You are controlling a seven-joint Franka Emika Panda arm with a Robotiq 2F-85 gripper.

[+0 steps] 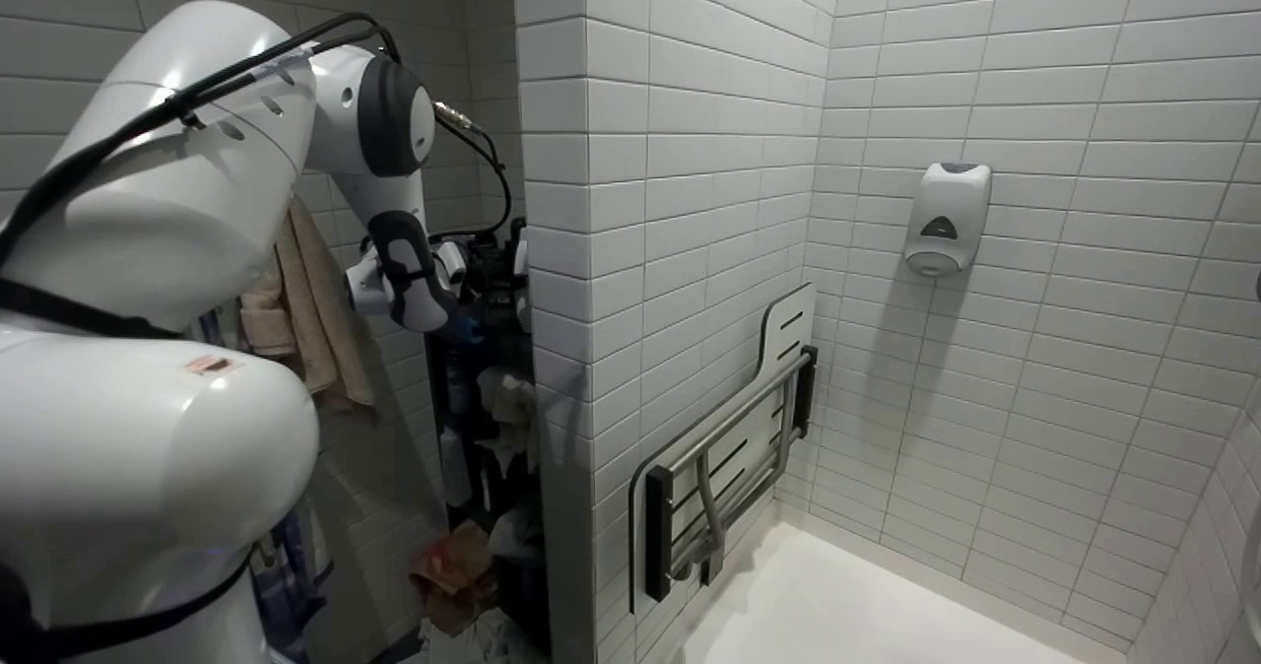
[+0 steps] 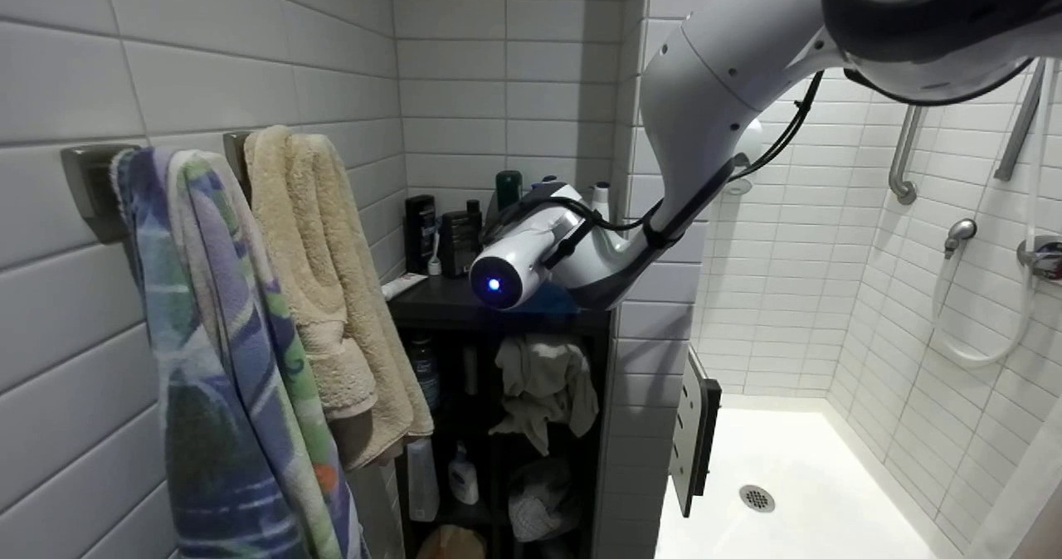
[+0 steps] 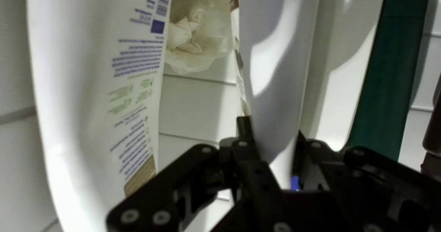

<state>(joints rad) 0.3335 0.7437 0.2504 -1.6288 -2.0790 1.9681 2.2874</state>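
Note:
In the wrist view my gripper (image 3: pixel 272 132) is shut on a plain white bottle (image 3: pixel 279 87), one finger against each side of it. A larger white bottle with blue and green print (image 3: pixel 134 63) stands to the left, apart from the fingers. Right of the held bottle are another pale bottle (image 3: pixel 348 73) and a dark green bottle (image 3: pixel 392 80). Behind the gap lies a crumpled, translucent bag (image 3: pixel 206 35) with white paper. In both exterior views the fingers are hidden, by the wall corner (image 1: pixel 586 250) or by the wrist (image 2: pixel 531 252).
A black shelf unit (image 2: pixel 440 306) stands in the corner, with black bottles (image 2: pixel 421 231) and a white tube (image 2: pixel 404 285) on top. A tan towel (image 2: pixel 323 294) and a patterned towel (image 2: pixel 224 360) hang alongside. A folded shower seat (image 1: pixel 739 437) is mounted on the partition.

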